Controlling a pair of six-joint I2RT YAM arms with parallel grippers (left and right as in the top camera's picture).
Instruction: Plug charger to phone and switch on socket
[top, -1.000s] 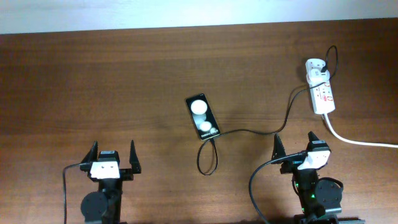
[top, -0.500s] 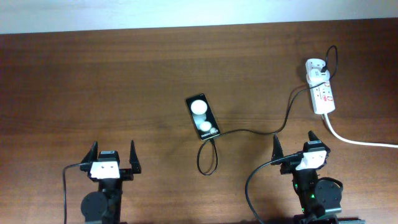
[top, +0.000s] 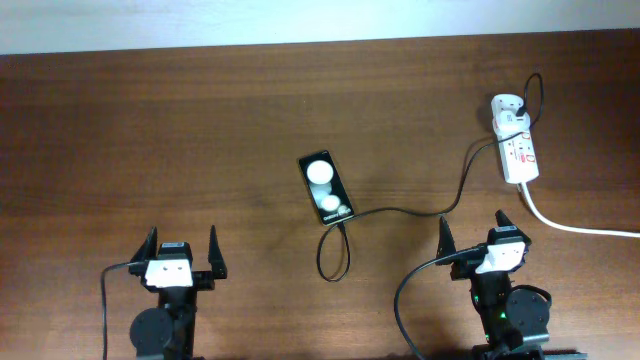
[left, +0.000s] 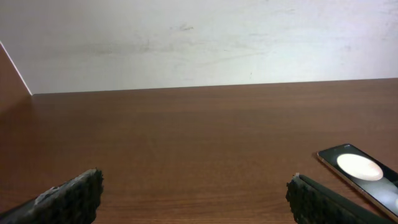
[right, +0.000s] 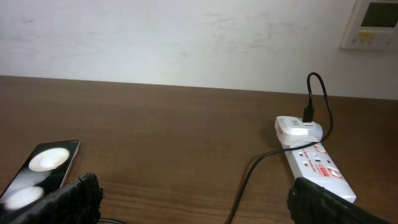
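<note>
Brown wood-grain tabletop (top: 150, 120) carries everything. Near its centre we see the small black rectangular phone (top: 326, 188) w/ two white round spots, lying flat & angled, well apart from both arms. A long thin black charger cable (top: 400, 212) starts at a white plug adapter (top: 507, 108) seated on the far end of the white elongated power strip (top: 520, 155). It curves across the wood, makes a loop by the phone's near end & finishes right at that edge. We can't tell whether the tip sits in the port. The strip lies far right, red marks on top, its thick white cord (top: 575, 228) trailing off to the right side. Switch position is too small to read.

L gripper (top: 182, 245) sits by the near edge, spread wide & holding nothing; the wrist view shows its black ribbed pads (left: 71, 194) far apart, phone off to the right. R gripper (top: 474, 222) is likewise spread & empty, on the near side of the strip, w/ the cable passing just ahead of it.
</note>
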